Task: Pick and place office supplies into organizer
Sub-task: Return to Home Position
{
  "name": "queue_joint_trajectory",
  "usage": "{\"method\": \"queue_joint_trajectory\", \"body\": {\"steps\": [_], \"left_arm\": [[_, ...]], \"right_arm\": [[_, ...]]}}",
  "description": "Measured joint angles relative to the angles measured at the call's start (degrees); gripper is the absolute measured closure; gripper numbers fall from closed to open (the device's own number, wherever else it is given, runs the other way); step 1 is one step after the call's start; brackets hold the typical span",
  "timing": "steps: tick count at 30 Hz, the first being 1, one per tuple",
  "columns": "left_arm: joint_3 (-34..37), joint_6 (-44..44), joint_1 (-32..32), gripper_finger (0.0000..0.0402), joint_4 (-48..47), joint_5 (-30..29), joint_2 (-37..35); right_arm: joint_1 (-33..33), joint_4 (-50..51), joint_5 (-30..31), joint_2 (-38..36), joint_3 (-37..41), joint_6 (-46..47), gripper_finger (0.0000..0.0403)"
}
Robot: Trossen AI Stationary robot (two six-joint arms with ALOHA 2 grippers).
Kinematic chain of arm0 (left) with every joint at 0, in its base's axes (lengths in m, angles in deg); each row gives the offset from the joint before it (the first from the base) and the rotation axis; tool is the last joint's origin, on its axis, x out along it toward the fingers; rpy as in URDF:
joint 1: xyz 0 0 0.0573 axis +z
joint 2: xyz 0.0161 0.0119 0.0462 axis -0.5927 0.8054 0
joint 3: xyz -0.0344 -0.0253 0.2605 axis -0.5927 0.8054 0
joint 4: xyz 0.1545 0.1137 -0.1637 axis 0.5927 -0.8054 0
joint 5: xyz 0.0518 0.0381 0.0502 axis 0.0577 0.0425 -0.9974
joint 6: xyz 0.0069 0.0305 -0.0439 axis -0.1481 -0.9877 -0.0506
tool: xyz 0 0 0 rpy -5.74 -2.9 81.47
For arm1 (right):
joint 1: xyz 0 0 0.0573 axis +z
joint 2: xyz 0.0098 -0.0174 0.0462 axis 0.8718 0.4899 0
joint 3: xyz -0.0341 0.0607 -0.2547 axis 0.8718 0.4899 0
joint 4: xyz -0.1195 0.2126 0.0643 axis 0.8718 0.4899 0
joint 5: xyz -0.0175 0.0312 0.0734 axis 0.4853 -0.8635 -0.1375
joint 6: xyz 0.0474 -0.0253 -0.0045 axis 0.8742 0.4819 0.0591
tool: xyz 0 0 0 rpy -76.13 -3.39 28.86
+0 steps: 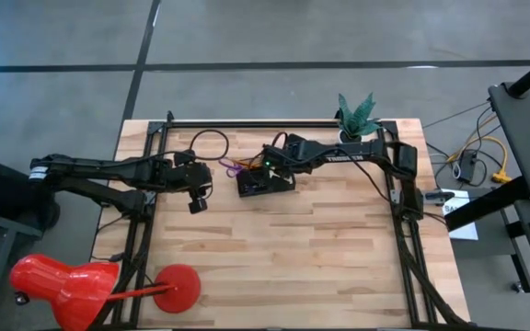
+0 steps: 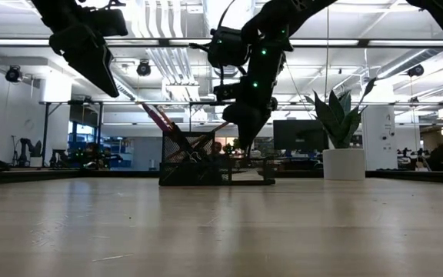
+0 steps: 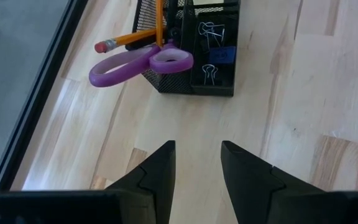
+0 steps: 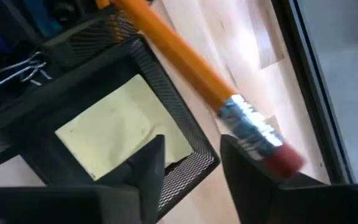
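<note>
Right gripper (image 4: 191,146): hangs just above the organizer (image 1: 265,182), over a low square compartment. Stands open about halfway and holds nothing. Directly below, flat on the floor of that compartment, the yellow sticky-note pad (image 4: 123,137). Lies flat most likely because of the shallow, square shape of this section, suited to such a pad.

Left gripper (image 3: 197,146): hovers over bare wood of the table (image 1: 293,267), beside the organizer but apart from it, pointing toward it. Open too, and empty.

In the tall compartment, leaning: the orange pencil (image 3: 126,40), eraser end out over the rim, and the purple-handled scissors (image 3: 142,62), handles outside, blades down inside. Lean this way probably for being too long for the depth of the compartment. In a side section, some binder clips (image 3: 210,31) and a small blue piece (image 3: 225,55).

Judging from this, placing done and only the way back for both arms left. Asks for care in lifting the right arm: pencil eraser very near its fingers, easy to catch and so tip the organizer.

Behind the organizer, a white pot with plant (image 2: 344,163), no part of the job.
</note>
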State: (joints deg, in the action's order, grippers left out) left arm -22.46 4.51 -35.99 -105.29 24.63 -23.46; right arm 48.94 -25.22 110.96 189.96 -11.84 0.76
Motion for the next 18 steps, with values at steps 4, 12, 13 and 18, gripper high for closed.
{"method": "queue_joint_trajectory", "body": {"steps": [4,12,13,18], "left_arm": [[0.0,1.3,0.0,0.0288,0.0,0.0,0.0],[-2.1,1.4,0.0,0.0288,0.3,0.9,-1.7],[-2.1,1.4,0.0,0.0288,0.8,1.9,-2.0],[-1.2,1.9,0.0,0.0288,1.9,5.4,-4.5]], "right_arm": [[1.5,0.2,4.4,0.0,-0.9,-0.3,0.0229],[5.1,0.5,2.7,-0.3,-8.0,-1.2,0.0223],[5.1,1.0,-0.5,-0.4,-9.0,-1.1,0.0223],[5.0,4.7,-11.0,-0.7,-12.7,2.3,0.0227]]}}
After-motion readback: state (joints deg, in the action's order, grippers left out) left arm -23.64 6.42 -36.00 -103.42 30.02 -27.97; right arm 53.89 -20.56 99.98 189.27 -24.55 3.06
